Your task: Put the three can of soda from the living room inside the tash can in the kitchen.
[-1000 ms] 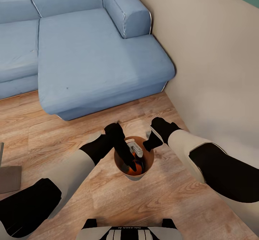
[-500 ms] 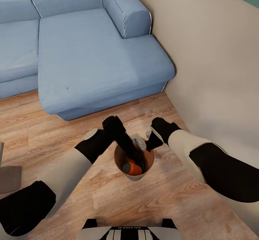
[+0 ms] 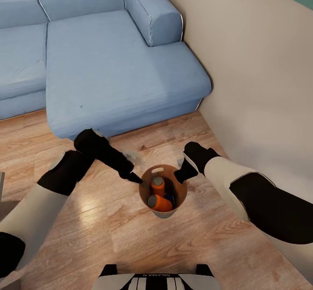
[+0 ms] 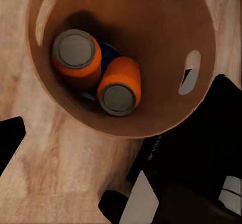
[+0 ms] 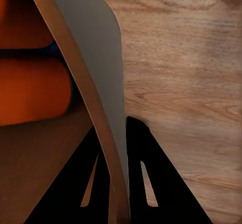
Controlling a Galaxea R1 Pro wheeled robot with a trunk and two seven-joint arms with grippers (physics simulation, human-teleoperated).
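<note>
The tash can (image 3: 163, 193) stands on the wood floor (image 3: 108, 229) in the living room, just off the corner of the blue sofa (image 3: 108, 64), and the right pincer (image 3: 179, 176) is clamped on its rim: in the right wrist view one finger lies inside the wall and the other outside, with the grey-and-brown wall (image 5: 96, 83) running between them. All three cans sit inside the bucket, below and beside that right pincer. One orange can (image 4: 75, 53) stands nearly upright, the second orange can (image 4: 119, 85) leans against it, and the dark blue can (image 4: 106, 50) shows as a sliver beneath and between them. The left pincer (image 3: 132, 178) hangs just outside the rim on the side opposite the right one, holding nothing; whether its fingers are spread or closed I cannot tell, since they appear as dark shapes at the edge of its own wrist view. In my judgement the loading step is done and the carrying step is in hand: the next move calls for lifting the bucket level by the rim grip so it does not tip, and driving it to the kitchen. A one-sided grip on a tapered bucket could let it swing or slip. The only lettering visible is a mirrored mark on the robot's base (image 3: 156, 275), too small to read with confidence; the cans show no legible labels.
</note>
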